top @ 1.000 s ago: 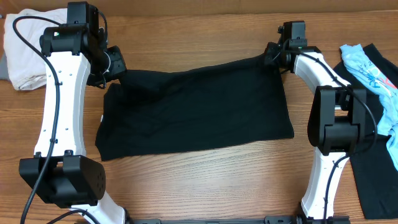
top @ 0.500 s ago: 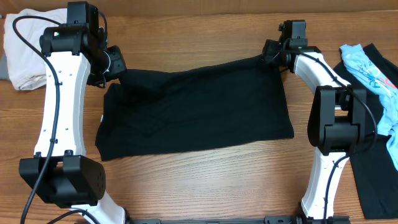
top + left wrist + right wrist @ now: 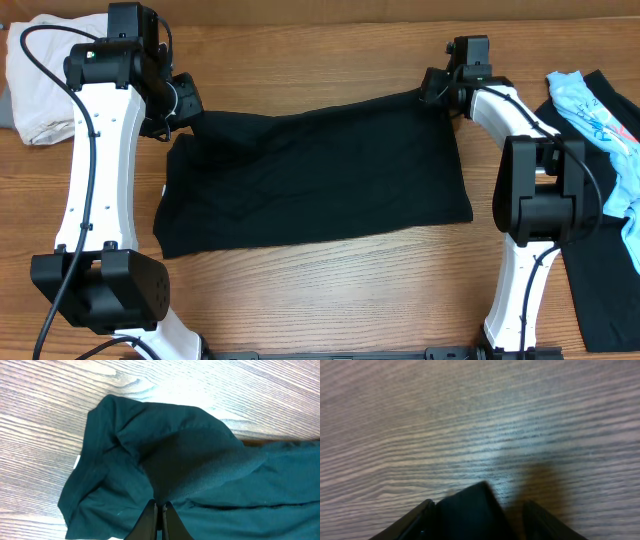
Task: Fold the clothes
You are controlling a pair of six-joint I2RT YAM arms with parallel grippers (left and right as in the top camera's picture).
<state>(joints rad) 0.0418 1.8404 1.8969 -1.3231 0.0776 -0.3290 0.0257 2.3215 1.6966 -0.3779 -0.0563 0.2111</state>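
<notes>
Black garment [image 3: 315, 175]: it lies spread out in the middle of the worktop [image 3: 330, 290], with its far edge toward the top of the overhead view.
Left pincer [image 3: 159, 508]: narrow, pinched shut on a bunch of cloth at the garment's upper left corner.
Right pincer [image 3: 436, 90]: it is at the upper right corner. A dark corner sits between its fingers with a gap on one side, so I cannot tell if it grips.
Reason for this hold: probably both far corners are taken so the edge can rise evenly and travel over for a fold.
Hard to see: the arms cover both corners from above, and the right wrist view is blurred.
Other clothes: a beige cloth [image 3: 40, 80] lies at the upper left and a light blue garment [image 3: 595, 110] at the right edge, cut off and apparently waiting.
</notes>
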